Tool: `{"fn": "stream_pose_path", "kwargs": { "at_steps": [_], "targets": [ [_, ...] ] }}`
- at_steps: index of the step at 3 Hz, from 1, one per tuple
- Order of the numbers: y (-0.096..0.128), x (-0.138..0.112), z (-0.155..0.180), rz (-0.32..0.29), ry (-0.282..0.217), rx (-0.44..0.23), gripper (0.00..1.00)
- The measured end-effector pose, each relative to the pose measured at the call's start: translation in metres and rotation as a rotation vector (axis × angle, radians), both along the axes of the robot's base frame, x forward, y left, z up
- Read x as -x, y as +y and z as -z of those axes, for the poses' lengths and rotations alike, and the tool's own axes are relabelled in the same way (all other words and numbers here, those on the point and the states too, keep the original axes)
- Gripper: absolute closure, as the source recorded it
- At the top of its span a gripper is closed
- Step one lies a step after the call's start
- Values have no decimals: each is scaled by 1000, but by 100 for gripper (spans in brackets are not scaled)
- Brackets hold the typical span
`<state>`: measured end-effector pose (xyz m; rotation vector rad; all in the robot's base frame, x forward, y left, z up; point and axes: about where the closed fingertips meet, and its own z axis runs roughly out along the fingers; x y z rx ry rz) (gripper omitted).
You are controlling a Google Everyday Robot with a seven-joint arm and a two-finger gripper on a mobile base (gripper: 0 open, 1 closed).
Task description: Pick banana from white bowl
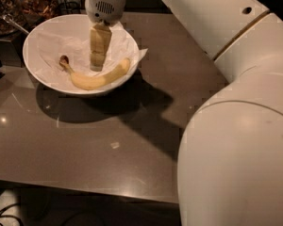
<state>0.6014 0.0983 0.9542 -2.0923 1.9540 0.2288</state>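
A pale-yellow curved banana (96, 79) with a dark stem tip at its left end lies in the white bowl (37, 36), on crinkled white paper, near the bowl's front. My gripper (97, 66) hangs down into the bowl from above, its tips just behind the banana's middle, close to it.
The bowl stands at the far left of a grey-brown table (132, 140). Dark containers of brownish stuff (33, 4) with a spoon handle stand behind the bowl at the top left. My white arm (236, 140) fills the right side. The table's front edge runs along the bottom.
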Motion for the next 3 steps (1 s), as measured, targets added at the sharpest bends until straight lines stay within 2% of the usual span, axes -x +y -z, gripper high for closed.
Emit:
{"fn": "stream_pose_path", "kwargs": {
  "at_steps": [1, 3],
  "targets": [
    [7, -9, 22, 11, 36, 27, 21],
    [13, -21, 54, 30, 80, 73, 28]
  ]
}}
